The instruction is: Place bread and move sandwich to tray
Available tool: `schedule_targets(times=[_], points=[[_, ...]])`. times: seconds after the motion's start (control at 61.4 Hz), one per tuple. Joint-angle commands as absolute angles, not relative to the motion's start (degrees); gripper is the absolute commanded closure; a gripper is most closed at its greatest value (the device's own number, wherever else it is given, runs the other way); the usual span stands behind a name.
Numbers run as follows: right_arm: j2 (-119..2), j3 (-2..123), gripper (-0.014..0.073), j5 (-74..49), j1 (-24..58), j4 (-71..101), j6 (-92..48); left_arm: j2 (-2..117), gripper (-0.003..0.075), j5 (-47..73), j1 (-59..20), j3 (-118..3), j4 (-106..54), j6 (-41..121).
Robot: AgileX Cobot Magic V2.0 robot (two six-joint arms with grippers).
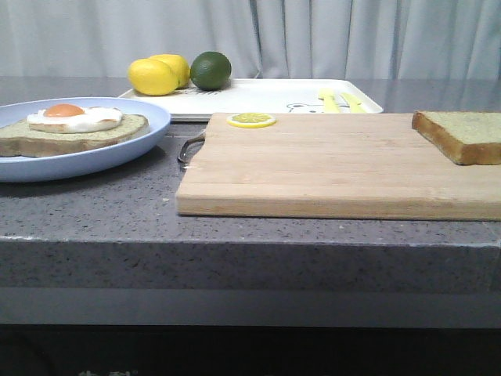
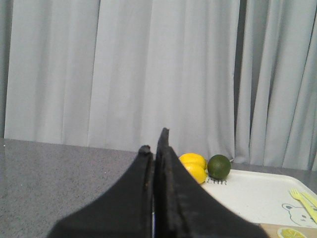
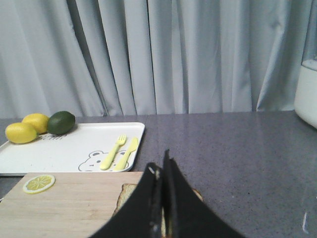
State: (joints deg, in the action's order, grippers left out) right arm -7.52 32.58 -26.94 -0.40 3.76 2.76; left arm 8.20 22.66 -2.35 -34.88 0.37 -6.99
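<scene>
Nothing of the task looks done yet: the bread (image 1: 463,135) lies bare on the right end of the wooden cutting board (image 1: 329,168), while the sandwich (image 1: 72,128), one slice topped with a fried egg, sits on its pale-blue plate (image 1: 117,153) at the left edge of the countertop (image 1: 94,215). Behind the board, the tray (image 1: 266,95) holds only two lemons (image 1: 156,74) and a lime (image 1: 210,70) at its left corner, and a yellow fork and knife. Both the left gripper (image 2: 154,141) and the right gripper (image 3: 161,163) have their fingers pressed together on nothing, the right one back from the bread, so I judge both steps remain.
</scene>
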Motion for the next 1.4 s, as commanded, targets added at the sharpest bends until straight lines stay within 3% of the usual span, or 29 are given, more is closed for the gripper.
schedule_targets(times=[0.0, 0.114, 0.489, 0.587, 0.668, 0.782, 0.896, 1.092, 1.385], points=[[-13.41, 38.77, 0.0659, -29.77, -0.79, 3.3, 2.49, 13.8, 0.0741, 25.68, -2.42, -41.52, 0.0, -7.28], [-20.24, 43.79, 0.0659, -36.53, -0.79, 3.3, 2.49, 19.37, 0.0741, 29.19, -2.42, -45.67, -0.61, -7.28], [-32.51, 43.97, 0.0659, -38.67, -0.79, 3.66, 2.37, 27.81, 0.074, 30.09, -2.42, -45.11, -0.78, -7.28], [-34.99, 43.97, 0.0611, -39.42, -0.79, 3.66, 2.16, 28.71, 0.0725, 30.09, -2.42, -45.11, 0.0, -7.28], [-36.78, 43.97, 0.0479, -39.52, -0.79, 3.66, 2.16, 29.04, 0.0621, 29.88, -2.42, -45.11, 0.0, -7.05], [-38.8, 43.97, 0.0202, -39.41, -0.79, 3.71, 2.16, 29.04, 0.0368, 29.66, -2.42, -45.11, 0.43, -7.05], [-40.76, 43.97, 0.008, -38.52, -0.79, 3.71, 2.16, 29.04, 0.0235, 29.66, -2.42, -45.11, 0.72, -7.05], [-44.61, 44.94, 0.0088, -39.75, -0.79, 6.22, 2.16, 29.04, 0.0274, 29.66, -2.42, -45.11, 0.88, -7.05], [-57.57, 56.38, 0.0088, -53.25, -1.09, 5.5, 2.16, 29.04, 0.0301, 29.66, -2.42, -45.11, 1.21, -7.05]])
